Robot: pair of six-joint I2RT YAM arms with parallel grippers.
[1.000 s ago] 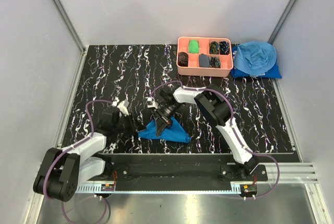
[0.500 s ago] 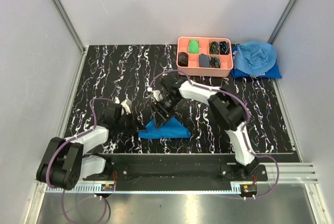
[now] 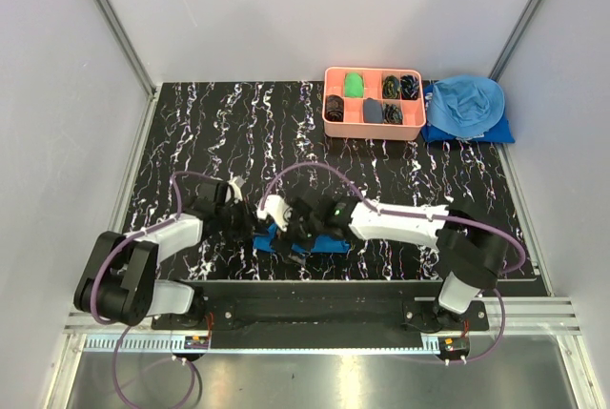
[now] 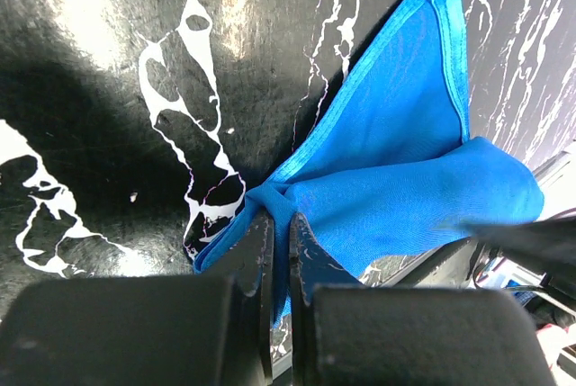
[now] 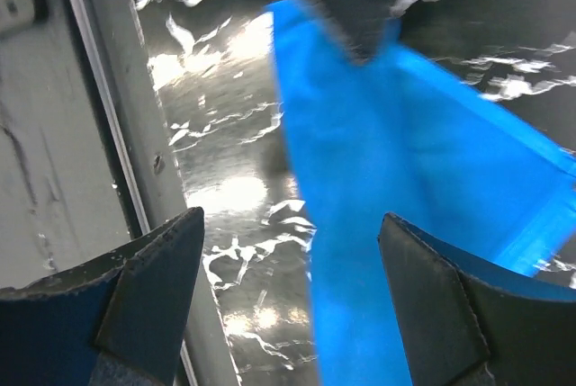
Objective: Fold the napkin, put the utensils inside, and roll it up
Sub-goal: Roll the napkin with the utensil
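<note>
The black table (image 3: 191, 132), veined with white, carries the napkin (image 3: 332, 243) close to its near edge, about midway along, folded and bunched into a rumpled wedge. Near the far edge, right of centre, sits a pink compartment tray (image 3: 373, 130) and, just beside it in the far right corner, a sky-blue cloth heap (image 3: 464, 104).

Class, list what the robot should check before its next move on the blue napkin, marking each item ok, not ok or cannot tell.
1. Left claw shut on the napkin corner: ok.
2. Right claw open, over the napkin: ok.
3. Napkin lying flat: not ok, it is bunched at the pinch.
4. Utensils within view: not ok, none shows.
5. Both arms away from the pink tray: ok.
</note>
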